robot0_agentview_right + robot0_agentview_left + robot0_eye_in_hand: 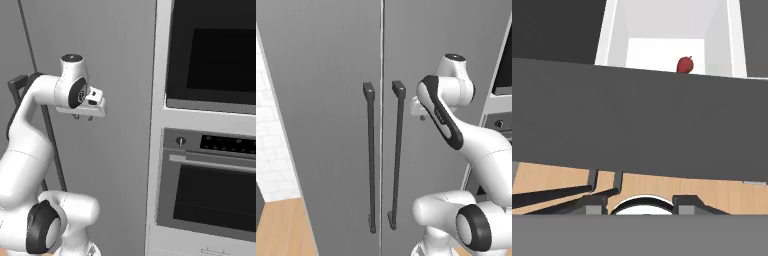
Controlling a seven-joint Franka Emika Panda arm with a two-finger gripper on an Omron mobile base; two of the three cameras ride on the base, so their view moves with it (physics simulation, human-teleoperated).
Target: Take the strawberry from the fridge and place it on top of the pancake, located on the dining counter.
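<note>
The strawberry (685,64) sits on a white shelf (657,52) inside the fridge (326,100), seen in the hand view above a broad dark grey surface. In both base views the fridge's two doors are shut, their dark handles (371,160) side by side. The gripper (83,118) hangs in front of the right door, holding nothing; whether its jaws are parted I cannot tell.

White fridge shelf (662,52) visible past the grey door edge, walled by white sides. One small red strawberry (685,64) sits directly on it, toward the right side, near the shelf's front. Light-wood floor (281,227) runs beneath the fridge (331,100), bare where it shows.
</note>
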